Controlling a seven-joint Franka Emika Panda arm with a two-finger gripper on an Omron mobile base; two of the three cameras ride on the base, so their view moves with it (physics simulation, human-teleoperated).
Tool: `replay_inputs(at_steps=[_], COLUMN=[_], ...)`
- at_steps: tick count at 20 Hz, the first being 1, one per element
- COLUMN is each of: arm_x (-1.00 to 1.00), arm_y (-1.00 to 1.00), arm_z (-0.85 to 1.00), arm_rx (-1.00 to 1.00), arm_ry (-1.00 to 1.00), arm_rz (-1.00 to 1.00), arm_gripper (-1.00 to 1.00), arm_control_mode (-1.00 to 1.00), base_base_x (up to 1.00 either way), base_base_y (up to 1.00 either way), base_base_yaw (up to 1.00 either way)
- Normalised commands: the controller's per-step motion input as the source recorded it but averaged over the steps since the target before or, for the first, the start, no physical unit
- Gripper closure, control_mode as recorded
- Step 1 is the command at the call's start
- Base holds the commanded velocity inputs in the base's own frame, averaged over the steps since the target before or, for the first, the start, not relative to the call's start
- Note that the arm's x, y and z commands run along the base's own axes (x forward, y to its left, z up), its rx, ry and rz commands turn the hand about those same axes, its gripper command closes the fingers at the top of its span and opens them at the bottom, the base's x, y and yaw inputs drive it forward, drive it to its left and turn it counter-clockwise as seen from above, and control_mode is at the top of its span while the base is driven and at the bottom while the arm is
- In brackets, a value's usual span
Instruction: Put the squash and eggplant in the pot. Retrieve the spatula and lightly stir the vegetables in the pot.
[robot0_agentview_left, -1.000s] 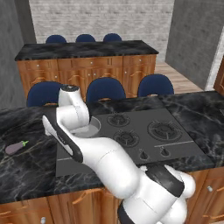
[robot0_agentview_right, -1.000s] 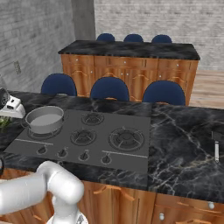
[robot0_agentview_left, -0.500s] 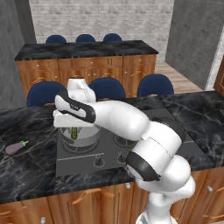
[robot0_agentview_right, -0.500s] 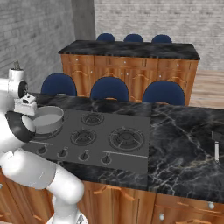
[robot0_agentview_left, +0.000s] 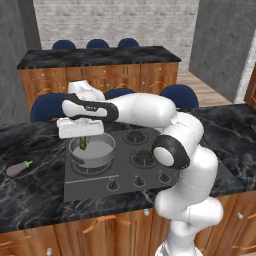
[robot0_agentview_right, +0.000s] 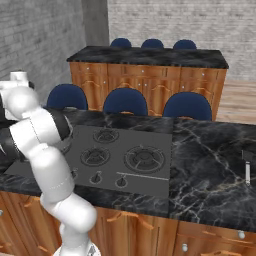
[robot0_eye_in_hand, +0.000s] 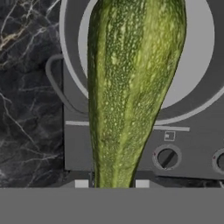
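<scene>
Apparently clamped, claw (robot0_agentview_left: 82, 136) dangles squash (robot0_eye_in_hand: 131, 87) over pot (robot0_agentview_left: 92, 155).

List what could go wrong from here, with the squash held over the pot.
1. The squash hangs upright from the gripper above the pot; released like this, it might tip over the shallow rim onto the stove.
2. The eggplant lies apart on the counter, around the middle of its depth; a careless pick could roll it away.

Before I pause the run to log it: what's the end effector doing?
End effector: closed on the squash, which hangs from it over the pot.
</scene>
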Motion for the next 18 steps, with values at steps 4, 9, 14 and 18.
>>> replay_inputs(at_steps=[4, 9, 14, 18], arm_x=[0.35, 0.46, 0.5, 0.15], arm_y=[-0.28, -0.04, 0.0, 0.0], arm_z=[-0.12, -0.48, -0.29, -0.28], arm_rx=[0.0, 0.0, 0.0, 0.0], arm_ry=[0.0, 0.04, 0.01, 0.05], arm_rz=[0.0, 0.0, 0.0, 0.0], arm_gripper=[1.0, 1.0, 1.0, 1.0], arm_control_mode=[-1.0, -1.0, -1.0, -1.0], base_base_x=[0.0, 0.0, 0.0, 0.0], base_base_y=[0.0, 0.0, 0.0, 0.0], base_base_yaw=[0.0, 0.0, 0.0, 0.0])
